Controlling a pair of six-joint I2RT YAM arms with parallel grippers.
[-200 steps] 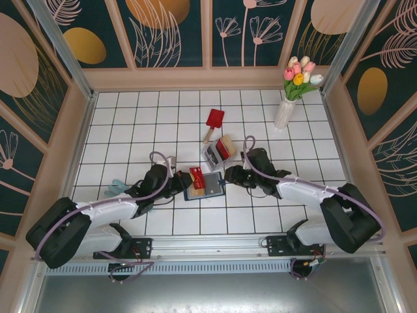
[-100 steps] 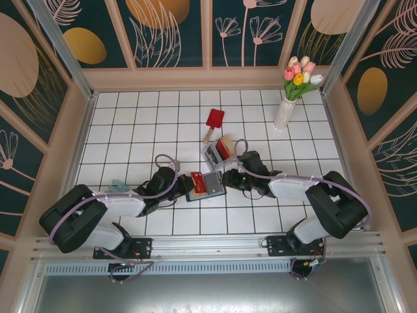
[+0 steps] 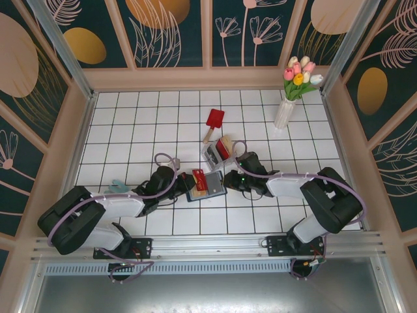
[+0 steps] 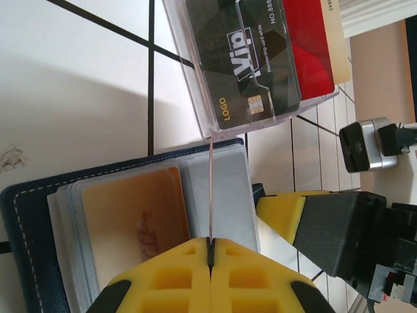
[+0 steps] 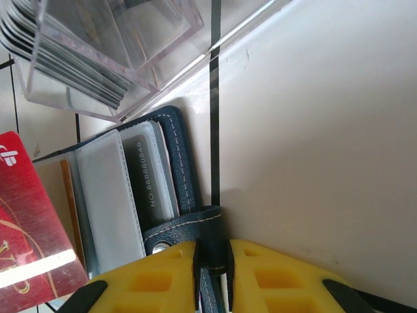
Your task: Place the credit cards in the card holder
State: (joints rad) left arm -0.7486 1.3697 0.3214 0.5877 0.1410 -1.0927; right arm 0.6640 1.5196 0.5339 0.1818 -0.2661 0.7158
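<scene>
The card holder (image 3: 212,185) lies open on the tiles between both arms, navy with grey-blue slots (image 4: 225,189). One slot holds an orange credit card (image 4: 133,218), another a dark numbered card (image 5: 146,176). My left gripper (image 4: 210,241) is shut on a red credit card (image 3: 198,177), which stands edge-on over the slots in the left wrist view and shows as a red face (image 5: 26,225) in the right wrist view. My right gripper (image 5: 212,251) is shut on the holder's snap tab (image 5: 195,228) at its right edge.
A clear plastic box (image 3: 218,151) with more cards, a black VIP one (image 4: 251,62) in front, sits just behind the holder. A red paddle with a wooden handle (image 3: 214,120) lies farther back. A vase of tulips (image 3: 287,109) stands at the back right. A teal object (image 3: 117,188) lies left.
My right gripper has come down to the holder's edge and closed on the snap tab. My left gripper still holds the red card over the open holder.
</scene>
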